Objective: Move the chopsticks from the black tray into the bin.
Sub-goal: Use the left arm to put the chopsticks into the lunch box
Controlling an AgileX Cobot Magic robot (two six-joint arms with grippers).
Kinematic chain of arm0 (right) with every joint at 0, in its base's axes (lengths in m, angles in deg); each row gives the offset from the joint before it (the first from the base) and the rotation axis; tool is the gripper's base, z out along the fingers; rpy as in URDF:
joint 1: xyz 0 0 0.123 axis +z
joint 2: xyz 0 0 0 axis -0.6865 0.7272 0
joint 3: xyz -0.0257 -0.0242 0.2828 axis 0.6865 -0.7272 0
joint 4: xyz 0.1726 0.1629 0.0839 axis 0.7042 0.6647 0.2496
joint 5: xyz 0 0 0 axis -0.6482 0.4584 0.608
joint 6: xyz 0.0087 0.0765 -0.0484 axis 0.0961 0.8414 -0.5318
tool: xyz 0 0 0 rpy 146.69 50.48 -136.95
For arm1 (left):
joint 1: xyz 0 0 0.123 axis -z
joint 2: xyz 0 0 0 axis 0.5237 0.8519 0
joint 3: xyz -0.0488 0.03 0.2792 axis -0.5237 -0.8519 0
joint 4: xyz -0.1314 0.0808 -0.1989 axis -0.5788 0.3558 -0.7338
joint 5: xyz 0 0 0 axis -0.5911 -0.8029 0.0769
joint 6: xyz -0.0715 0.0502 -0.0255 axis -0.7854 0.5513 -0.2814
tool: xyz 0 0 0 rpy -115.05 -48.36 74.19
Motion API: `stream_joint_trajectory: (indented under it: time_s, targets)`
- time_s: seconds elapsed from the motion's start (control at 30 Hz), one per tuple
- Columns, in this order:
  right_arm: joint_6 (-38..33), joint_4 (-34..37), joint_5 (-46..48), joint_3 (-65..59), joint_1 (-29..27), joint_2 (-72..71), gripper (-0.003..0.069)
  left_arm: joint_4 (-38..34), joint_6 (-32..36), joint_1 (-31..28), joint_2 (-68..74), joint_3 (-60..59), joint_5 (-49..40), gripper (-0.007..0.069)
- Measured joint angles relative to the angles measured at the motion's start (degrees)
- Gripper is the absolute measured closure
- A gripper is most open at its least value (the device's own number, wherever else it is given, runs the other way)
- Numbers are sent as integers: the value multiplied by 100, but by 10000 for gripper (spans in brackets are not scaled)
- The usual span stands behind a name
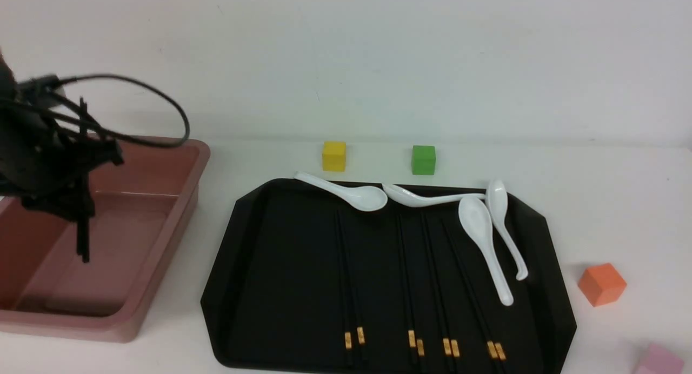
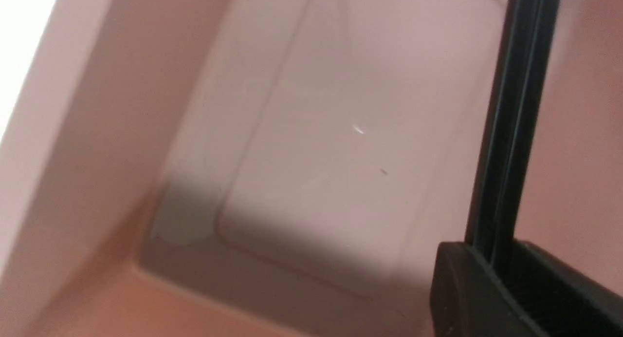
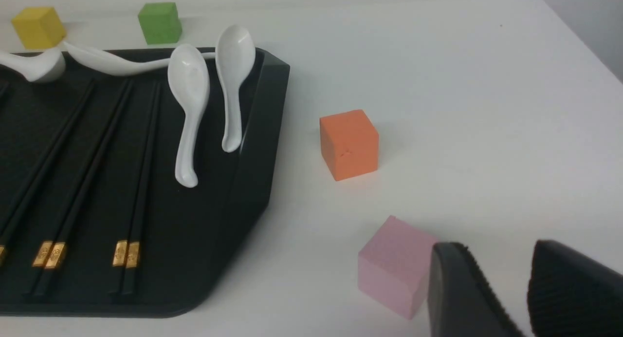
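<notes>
The left fingers (image 2: 462, 283) are shut tight on a held pair (image 1: 82, 239) of chopsticks. The two sticks are held almost flat over the inside of the bin (image 1: 108, 328). I cannot tell if their tips touch the bottom yet.

Four more pairs of chopsticks (image 1: 351, 287) lie side by side on the black tray (image 1: 259, 266). Their gold bands are at the near end. White spoons (image 1: 481, 239) lie at the far side of the tray, and one spoon lies just beside the last pair.

The right fingers (image 3: 467, 288) are a little apart and hold nothing. They wait low over the desk (image 3: 486, 84), near a pink block (image 3: 394, 264).

Here is what could go wrong. If the left fingers open while the sticks are this high, the sticks could tip, hit the rim, and fall out on the desk. Laying them down lower looks safer. One thin stick could also slip out first and bounce. Later, the sticks on the tray are black on black and very thin, so a grab could miss or bump a spoon.
</notes>
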Motion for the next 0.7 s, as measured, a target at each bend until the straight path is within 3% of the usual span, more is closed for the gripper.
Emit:
stream_joint_trajectory:
  time_s: [0.13,0.3,0.4,0.57,0.63,0.7]
  targets:
    - [0,0,0,0,0,0,419,56,12,0,263,0,6,507]
    - [0,0,0,0,0,0,419,32,151,0,226,6,-169,393]
    - [0,0,0,0,0,0,419,-21,280,0,94,6,-280,381]
    - [0,0,0,0,0,0,419,-61,428,0,-699,6,-654,514]
    - [0,0,0,0,0,0,419,-69,452,0,-1129,6,-822,609]
    - [0,0,0,0,0,0,419,-97,464,0,-1430,-43,-923,637]
